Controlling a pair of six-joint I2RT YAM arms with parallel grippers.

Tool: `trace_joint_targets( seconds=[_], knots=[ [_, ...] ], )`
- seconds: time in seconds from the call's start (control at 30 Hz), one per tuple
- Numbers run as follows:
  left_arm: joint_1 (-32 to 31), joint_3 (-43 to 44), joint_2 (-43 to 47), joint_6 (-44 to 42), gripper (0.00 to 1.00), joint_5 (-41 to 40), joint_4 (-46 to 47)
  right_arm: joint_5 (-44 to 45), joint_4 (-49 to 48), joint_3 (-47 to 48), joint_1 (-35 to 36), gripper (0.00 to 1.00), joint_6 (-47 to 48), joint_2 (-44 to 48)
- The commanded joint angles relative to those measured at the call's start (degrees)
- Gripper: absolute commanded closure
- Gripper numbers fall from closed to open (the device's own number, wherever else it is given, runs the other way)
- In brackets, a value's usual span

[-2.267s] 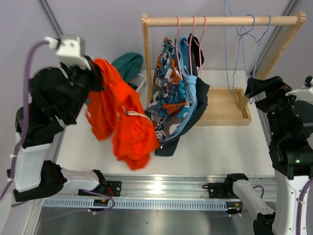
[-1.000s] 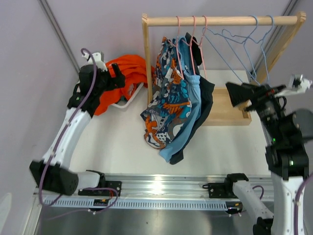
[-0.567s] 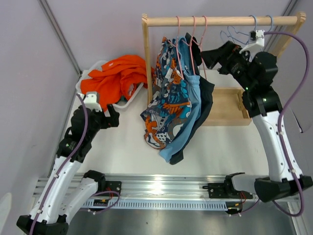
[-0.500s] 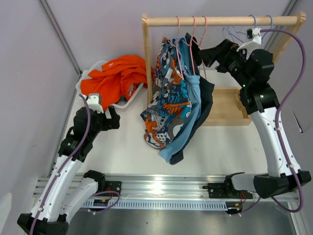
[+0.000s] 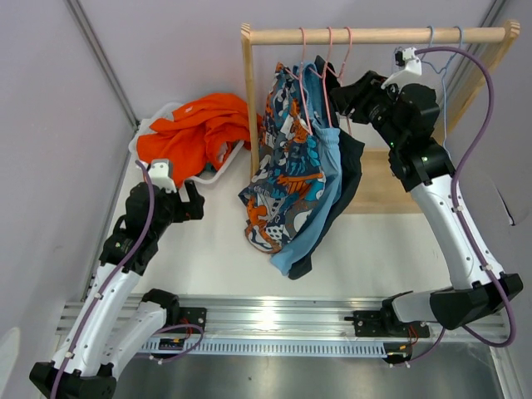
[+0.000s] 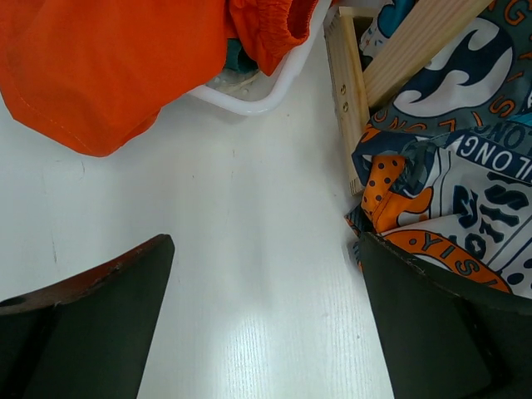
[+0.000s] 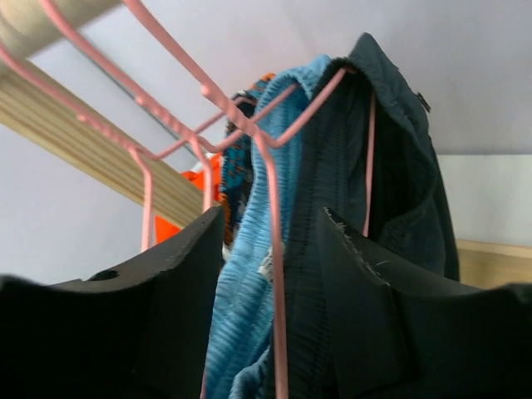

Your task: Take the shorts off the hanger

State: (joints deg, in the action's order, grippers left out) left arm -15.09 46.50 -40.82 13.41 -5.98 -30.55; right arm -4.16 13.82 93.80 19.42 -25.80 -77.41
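Note:
Three pairs of shorts hang on pink hangers (image 5: 328, 50) from the wooden rail (image 5: 374, 36): cartoon print (image 5: 287, 179), light blue (image 5: 320, 141) and near-black navy (image 5: 345, 166). My right gripper (image 5: 341, 87) is up at their waistbands. In the right wrist view its jaws (image 7: 273, 218) stand partly narrowed, still open, around a pink hanger wire (image 7: 270, 191) and the navy waistband (image 7: 320, 191). Orange-red shorts (image 5: 199, 129) lie in a white basket (image 5: 218, 173), over a sliver of teal fabric (image 6: 239, 56). My left gripper (image 5: 195, 208) hangs open and empty low over the table (image 6: 266, 249).
Two bare blue wire hangers (image 5: 440, 50) hang at the rail's right end, behind my right arm. The rack's wooden base (image 5: 382, 183) lies on the table, and its left post (image 6: 345, 100) stands beside the basket. A grey wall rises behind.
My right arm swung from the rack's right side up to the hanging shorts and its jaws narrowed around the navy waistband. My left arm left the orange-red shorts in the basket and dropped low.

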Motion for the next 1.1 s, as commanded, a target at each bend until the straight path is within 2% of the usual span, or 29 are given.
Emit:
trace_joint_targets(
  seconds=[0.0, 0.07, 0.13, 0.17, 0.23, 0.27, 0.37, 0.43, 0.63, 0.7, 0.73, 0.83, 0.87, 0.93, 0.97, 1.03, 1.07],
  knots=[
    [-0.29, 0.61, 0.65, -1.02, 0.01, 0.79, 2.33, 3.28, -2.14, -0.98, 0.79, 0.48, 1.10, -0.81],
    [-0.29, 0.43, 0.83, -0.93, 0.01, 0.97, 2.42, 3.55, -2.22, -1.77, 0.97, 0.48, 1.10, -0.82],
    [-0.29, 0.43, 0.92, -0.93, 0.01, 1.06, 2.51, 3.81, -2.57, -2.22, 0.97, 0.53, 1.10, -0.99],
    [-0.29, 0.43, 0.92, -0.93, 0.01, 1.06, 2.51, 3.90, -2.57, -2.30, 1.06, 0.63, 1.19, -0.99],
    [-0.29, 0.52, 1.00, -0.93, 0.01, 0.97, 2.42, 4.07, -2.40, -2.22, 1.15, 0.73, 1.19, -1.25],
    [-0.29, 0.52, 1.09, -0.93, 0.01, 0.97, 2.51, 4.08, -2.31, -2.04, 1.23, 0.82, 1.19, -1.17],
    [-0.38, 0.61, 1.53, -1.02, 0.01, 0.62, 2.16, 4.08, -1.87, -0.99, 1.23, 0.96, 1.46, -0.91],
    [-0.46, 1.05, 1.79, -1.19, 0.01, -0.87, 1.89, 4.08, -1.08, 0.50, 1.23, 1.00, 2.07, -0.47],
    [-3.18, 7.97, 0.13, -1.11, 0.01, -1.23, 1.10, 7.85, 2.87, 7.70, 1.15, 1.00, 4.97, 0.32],
    [-7.30, 12.72, -0.92, -1.02, 0.01, -2.10, 0.75, 9.43, 4.19, 9.38, 1.23, 1.00, 5.58, 1.03],
    [-9.06, 18.57, -2.84, -1.02, 0.01, -3.67, 0.05, 9.87, 4.45, 10.78, 1.23, 1.00, 5.85, 1.29],
    [-17.41, 24.93, -7.77, -1.45, 0.01, -6.23, -1.62, 12.51, 5.86, 11.93, 1.23, 1.00, 5.85, 3.22],
    [-22.13, 30.78, -11.18, -1.63, 0.01, -7.02, -2.14, 13.30, 6.56, 11.85, 1.15, 1.00, 5.59, 3.92],
    [-27.51, 34.78, -14.10, -2.42, 0.01, -7.99, -1.37, 15.58, 7.35, 11.23, 1.15, 1.00, 4.89, 6.38],
    [-33.45, 36.36, -16.38, -3.21, 0.01, -9.39, 0.64, 16.29, 7.79, 10.10, 1.23, 1.00, 4.28, 7.35],
    [-39.20, 37.87, -18.58, -4.18, 0.01, -10.45, 3.11, 18.13, 7.80, 7.90, 1.15, 1.00, 3.75, 10.60],
    [-45.14, 38.48, -21.21, -5.31, 0.01, -12.37, 6.08, 18.75, 7.62, 5.37, 1.32, 1.00, 3.05, 11.57]
  ],
)
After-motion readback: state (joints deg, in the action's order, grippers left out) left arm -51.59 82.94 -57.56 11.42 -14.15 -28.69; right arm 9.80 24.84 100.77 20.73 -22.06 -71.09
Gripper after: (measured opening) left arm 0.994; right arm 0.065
